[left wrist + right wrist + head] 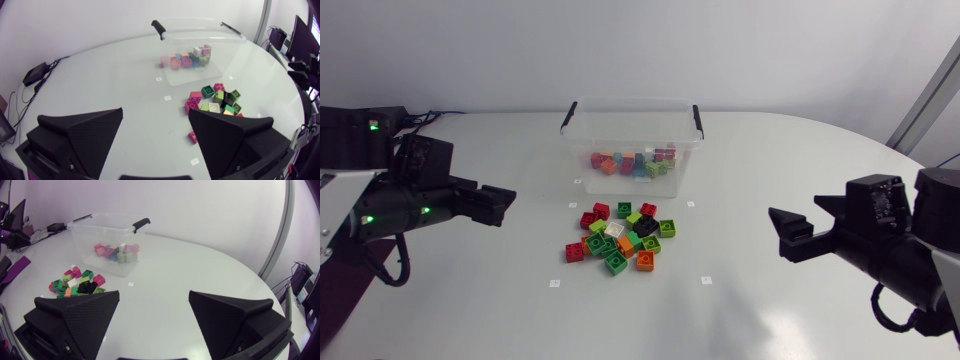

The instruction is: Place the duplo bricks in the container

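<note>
A heap of red, green, orange, black and white duplo bricks lies on the white table in front of the clear plastic container, which holds several bricks. My left gripper hovers open and empty to the left of the heap. In the left wrist view the heap lies ahead of its right finger, with the container farther off. My right gripper stands open and empty well to the right of the heap. Its wrist view shows the bricks ahead of its left finger and the container beyond.
Small white square markers dot the table around the heap. A black box with cables sits near the table's far left edge. The table is bare to the right of the container.
</note>
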Motion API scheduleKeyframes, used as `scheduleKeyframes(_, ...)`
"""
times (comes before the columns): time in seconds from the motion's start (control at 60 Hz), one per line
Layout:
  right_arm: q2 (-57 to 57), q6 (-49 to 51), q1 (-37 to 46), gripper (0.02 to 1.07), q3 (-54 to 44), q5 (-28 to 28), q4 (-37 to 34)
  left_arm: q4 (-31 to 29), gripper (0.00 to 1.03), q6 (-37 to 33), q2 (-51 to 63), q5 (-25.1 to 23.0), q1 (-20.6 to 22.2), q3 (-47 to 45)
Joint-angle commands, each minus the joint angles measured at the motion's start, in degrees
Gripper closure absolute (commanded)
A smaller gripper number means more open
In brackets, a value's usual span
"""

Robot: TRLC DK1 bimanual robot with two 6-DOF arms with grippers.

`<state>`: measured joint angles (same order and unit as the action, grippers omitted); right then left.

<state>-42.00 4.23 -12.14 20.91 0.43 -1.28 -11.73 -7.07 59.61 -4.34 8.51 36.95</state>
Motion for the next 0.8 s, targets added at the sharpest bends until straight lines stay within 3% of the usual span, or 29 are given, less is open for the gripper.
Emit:
scheduleKeyframes(0.0, -3.27, -0.80, -0.95, 0.07, 2.21, 0.28, -0.65, -0.31, 0.12, -6.20, 5.34, -0.93, -0.87, 2.87)
scheduleKeyframes(0.083, -5.46, -0.80, -0.95, 0.07, 3.53, -0.07, -1.36, -0.31, 0.12, -13.41, 9.82, -0.93, -0.60, 4.27)
scheduleKeyframes(0.3, -9.86, -0.80, -1.92, 0.07, 4.85, -3.59, -3.03, -3.13, 0.11, -20.61, 17.64, -2.17, 1.86, 6.47)
scheduleKeyframes(0.467, -13.99, -0.10, -3.15, 0.07, 8.10, -3.41, -7.07, -3.22, 0.11, -25.89, 22.74, -8.05, 1.68, 7.70)
scheduleKeyframes(0.617, -19.09, 1.22, -3.15, 0.07, 11.44, -6.75, -10.06, -5.94, 0.11, -32.92, 28.98, -17.37, 0.54, 9.98)
scheduleKeyframes(0.783, -24.71, 12.56, -4.47, 0.07, 14.60, -6.93, -13.14, -6.99, 0.12, -38.72, 32.06, -18.34, 1.15, 10.86)
